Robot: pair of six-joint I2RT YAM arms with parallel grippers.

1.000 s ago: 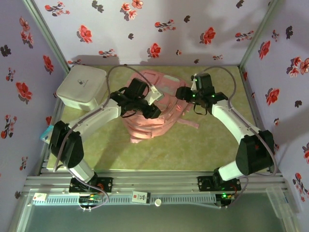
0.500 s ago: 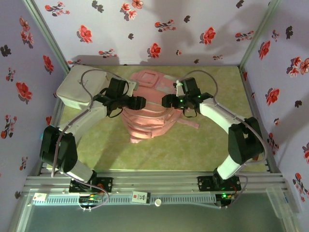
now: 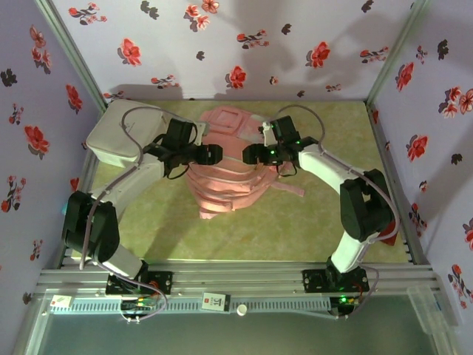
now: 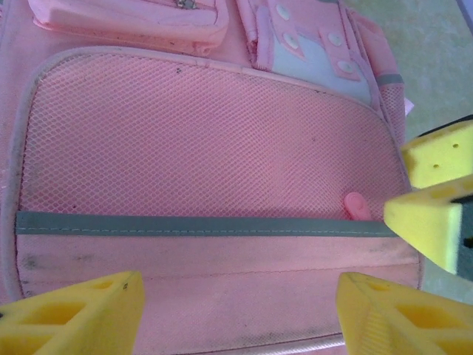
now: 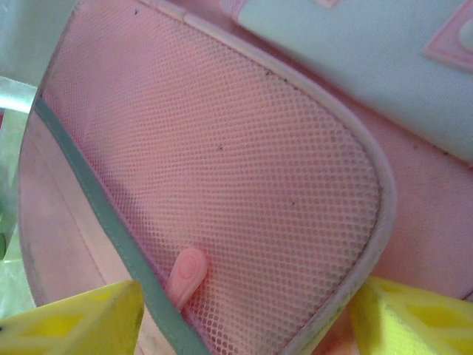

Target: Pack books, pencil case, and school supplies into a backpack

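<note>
The pale-pink backpack (image 3: 225, 174) lies flat in the middle of the green mat, front side up. My left gripper (image 3: 216, 154) hovers over its upper left, my right gripper (image 3: 250, 155) over its upper right, tips facing each other. In the left wrist view the yellow fingers (image 4: 81, 314) stand wide apart over the mesh pocket (image 4: 199, 140) and grey band (image 4: 192, 224), holding nothing. My right gripper (image 5: 244, 325) is open and straddles the mesh pocket's corner, close to a pink zip pull (image 5: 185, 275). The books, pencil case and school supplies are mostly out of view; a red item shows partly behind my right arm, at the mat's right edge.
A white rounded-corner box (image 3: 122, 133) stands at the back left, right behind the left arm. Pink straps (image 3: 284, 188) trail off the backpack to the right. Flowered walls close in the back and both sides. The mat in front of the backpack lies bare.
Both grippers have opened wider. The left gripper has pulled back left off the backpack's middle, the right one has moved left towards it. The backpack's top lies flat.
</note>
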